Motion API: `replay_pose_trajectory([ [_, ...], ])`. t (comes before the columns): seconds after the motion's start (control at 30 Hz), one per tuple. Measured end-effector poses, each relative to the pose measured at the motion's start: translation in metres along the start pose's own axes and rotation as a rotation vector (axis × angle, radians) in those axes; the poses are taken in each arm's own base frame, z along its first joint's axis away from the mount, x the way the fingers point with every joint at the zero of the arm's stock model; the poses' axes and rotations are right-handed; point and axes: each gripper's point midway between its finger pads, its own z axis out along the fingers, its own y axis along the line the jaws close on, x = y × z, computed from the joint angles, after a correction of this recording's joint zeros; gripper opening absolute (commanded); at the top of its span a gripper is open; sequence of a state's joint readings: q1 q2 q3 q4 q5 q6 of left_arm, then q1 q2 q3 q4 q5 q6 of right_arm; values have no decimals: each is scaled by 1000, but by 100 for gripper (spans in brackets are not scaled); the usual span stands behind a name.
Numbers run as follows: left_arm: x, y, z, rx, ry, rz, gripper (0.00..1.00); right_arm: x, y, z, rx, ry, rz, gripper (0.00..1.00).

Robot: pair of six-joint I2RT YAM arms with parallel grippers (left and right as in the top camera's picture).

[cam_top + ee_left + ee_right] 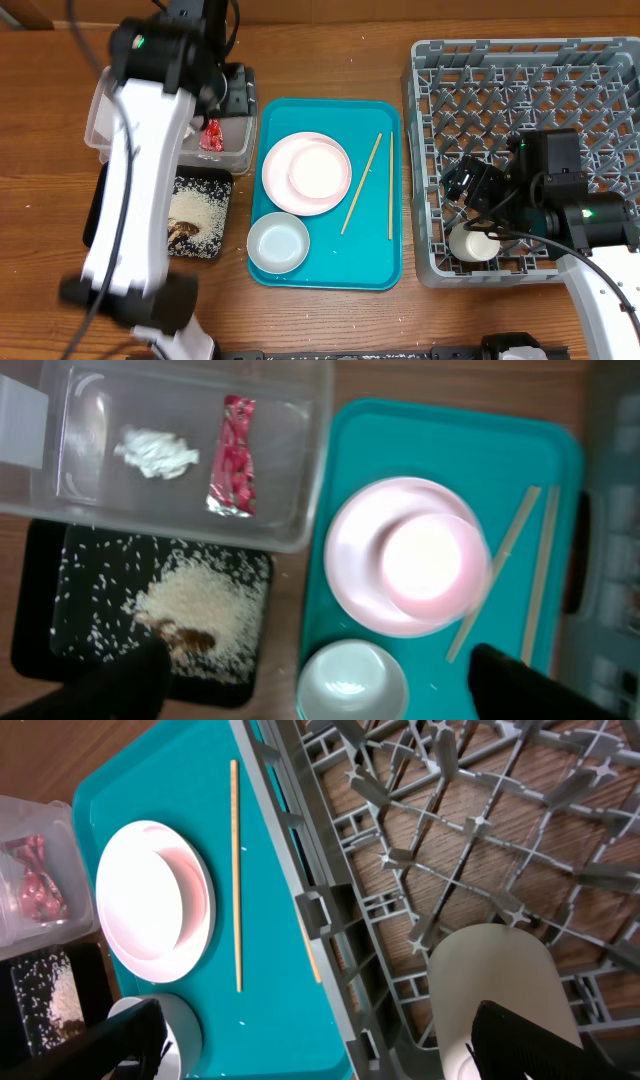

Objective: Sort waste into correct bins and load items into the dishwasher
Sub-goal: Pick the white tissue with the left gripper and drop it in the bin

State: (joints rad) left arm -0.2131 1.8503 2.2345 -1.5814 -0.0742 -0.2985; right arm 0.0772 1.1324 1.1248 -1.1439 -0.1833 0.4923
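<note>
Bright, even light (left wrist view blurred).

White arm links (140, 180), black joints (165, 50) with green lights, black cables.

in the upper left of your frame sits the clear tub (290, 480). inside it you have the white paper wad (155, 452) beside the red-and-silver wrapper (233, 455), the two apart. below the tub, at lower left, the black tray (40, 620) carries a heap of white rice (200, 600) with brown scraps (185, 640) at its lower edge and loose grains scattered around. the teal tray (360, 450) fills the right half. on it you see a pale plate (350, 550) with the pink bowl (430, 560) resting on it, a whitish bowl (352, 680) just below, and two chopsticks (495, 585) slanted to the plate's right. your left gripper (317, 650) shows as two dark blurred fingers (530, 685) along the bottom edge, set wide apart.
</note>
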Motion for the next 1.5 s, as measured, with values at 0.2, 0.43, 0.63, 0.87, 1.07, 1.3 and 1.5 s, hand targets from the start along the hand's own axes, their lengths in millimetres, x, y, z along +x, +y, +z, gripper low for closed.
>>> replay_pose_trajectory([
  [0.2, 61, -29, -111, 137, -157, 124, 100, 0, 0, 0, 0, 0, 0, 100],
  [0.43, 81, -50, -134, 229, -184, 199, 100, 0, 0, 0, 0, 1, 0, 100],
  [0.63, 76, -51, -129, 216, -187, 198, 100, 0, 0, 0, 0, 1, 0, 100],
  [0.87, 30, -64, -154, 262, -456, 221, 100, 0, 0, 0, 0, 1, 0, 100],
  [1.07, 24, -52, -186, 324, -703, 279, 100, 0, 0, 0, 0, 1, -1, 100],
  [1.3, 41, -5, -161, 286, -851, 221, 100, 0, 0, 0, 0, -1, -1, 100],
  [1.5, 76, 21, -112, 259, -924, 184, 100, 0, 0, 0, 0, 1, -2, 100],
])
